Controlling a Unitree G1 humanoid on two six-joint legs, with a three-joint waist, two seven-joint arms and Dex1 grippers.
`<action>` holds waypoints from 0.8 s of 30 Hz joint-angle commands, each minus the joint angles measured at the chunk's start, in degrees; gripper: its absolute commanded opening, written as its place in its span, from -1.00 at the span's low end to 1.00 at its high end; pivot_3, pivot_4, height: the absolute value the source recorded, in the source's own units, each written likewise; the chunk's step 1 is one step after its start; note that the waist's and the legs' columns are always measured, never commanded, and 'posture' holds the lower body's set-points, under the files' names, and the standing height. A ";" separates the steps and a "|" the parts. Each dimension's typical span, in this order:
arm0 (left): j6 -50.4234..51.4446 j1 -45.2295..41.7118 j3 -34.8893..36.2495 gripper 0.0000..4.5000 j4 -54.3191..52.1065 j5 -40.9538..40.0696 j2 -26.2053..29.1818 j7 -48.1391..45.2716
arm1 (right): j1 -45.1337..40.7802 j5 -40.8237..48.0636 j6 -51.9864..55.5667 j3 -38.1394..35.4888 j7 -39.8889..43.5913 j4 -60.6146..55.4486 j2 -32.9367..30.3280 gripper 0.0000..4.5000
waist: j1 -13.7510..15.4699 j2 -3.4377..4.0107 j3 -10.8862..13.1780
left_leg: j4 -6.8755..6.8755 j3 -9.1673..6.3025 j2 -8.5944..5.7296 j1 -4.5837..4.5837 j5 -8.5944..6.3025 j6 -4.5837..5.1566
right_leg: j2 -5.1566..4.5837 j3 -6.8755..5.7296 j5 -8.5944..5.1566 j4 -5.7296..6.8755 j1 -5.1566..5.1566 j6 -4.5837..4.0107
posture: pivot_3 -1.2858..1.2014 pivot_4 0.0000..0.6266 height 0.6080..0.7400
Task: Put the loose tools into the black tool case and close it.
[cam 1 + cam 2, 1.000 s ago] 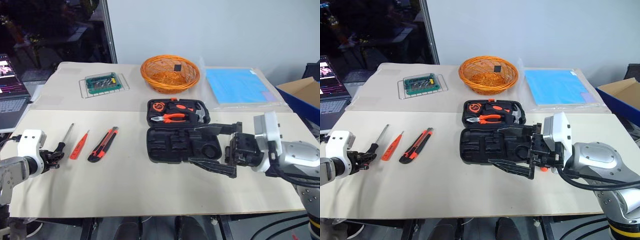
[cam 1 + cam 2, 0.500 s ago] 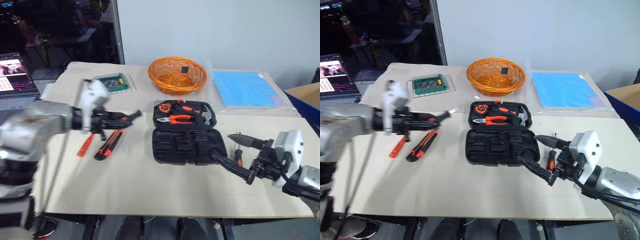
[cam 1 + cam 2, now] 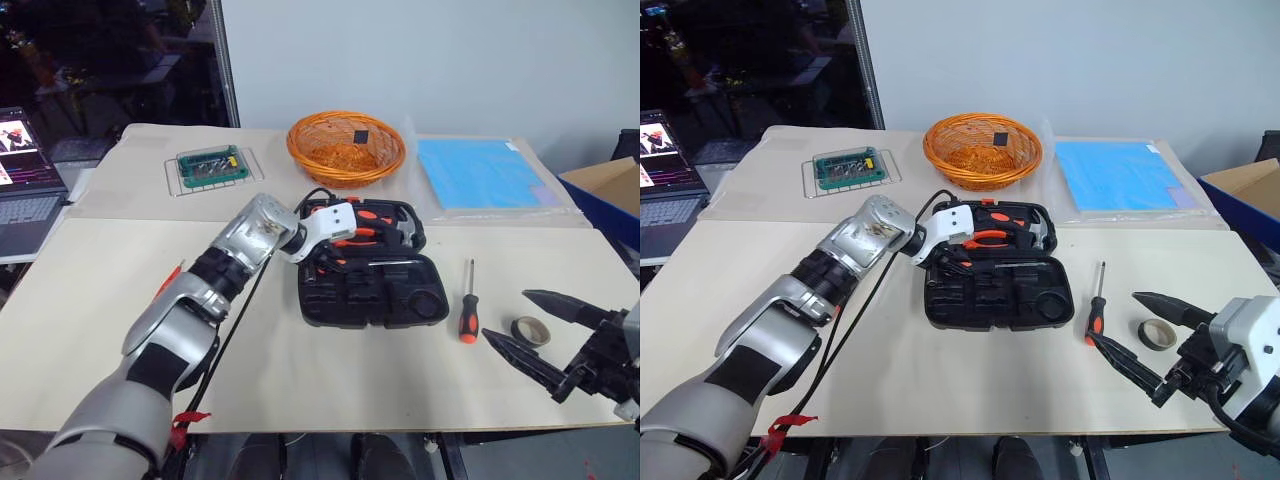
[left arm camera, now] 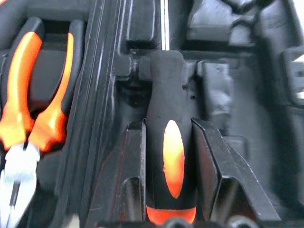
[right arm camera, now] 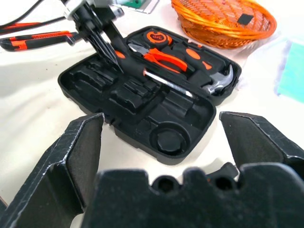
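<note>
The black tool case lies open mid-table, with pliers and a hammer in its far half. My left gripper is shut on an orange-and-black screwdriver, and its shaft lies across the case's near half. My right gripper hangs open near the front right edge, empty. Beside it on the table lie a loose screwdriver and a tape ring. A knife-like tool lies left of the case, and my left arm partly hides an orange screwdriver.
An orange wicker basket stands behind the case. A green circuit board sits at the back left and a blue sheet at the back right. A laptop stands off the left edge, a cardboard box off the right.
My left arm swung from the table's left side across to the case, carrying the screwdriver. My right gripper drew back to the front right, uncovering the loose screwdriver and tape ring.
</note>
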 commanded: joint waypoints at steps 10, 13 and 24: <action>-12.60 -3.46 1.94 -0.16 13.76 10.36 -2.12 0.46 | -0.22 1.61 -1.27 -0.96 -3.27 -3.89 0.08 1.00 | 0.00 0.00 0.00 | 0.18 -0.02 0.01 -0.05 -0.01 0.02 | -0.01 -0.02 0.02 0.03 0.05 0.03 | 0.03 -0.52 1.00; -11.09 -3.31 6.14 0.23 11.50 7.66 -1.36 -1.06 | -0.45 1.70 -1.37 -0.28 -3.14 -3.80 -0.09 1.00 | 0.10 0.01 -0.01 | 0.36 -0.06 0.04 -0.08 -0.01 0.02 | 0.00 -0.06 -0.02 0.13 0.09 -0.04 | 0.03 -0.52 1.00; 3.14 14.05 22.67 0.03 -19.74 -6.28 -1.17 3.86 | -2.72 0.81 -1.75 2.36 -3.76 -2.58 -0.44 1.00 | 0.22 0.09 -0.04 | 0.50 -0.07 0.04 0.04 -0.04 0.07 | -0.14 -0.01 0.07 0.56 0.10 -0.17 | 0.03 -0.52 1.00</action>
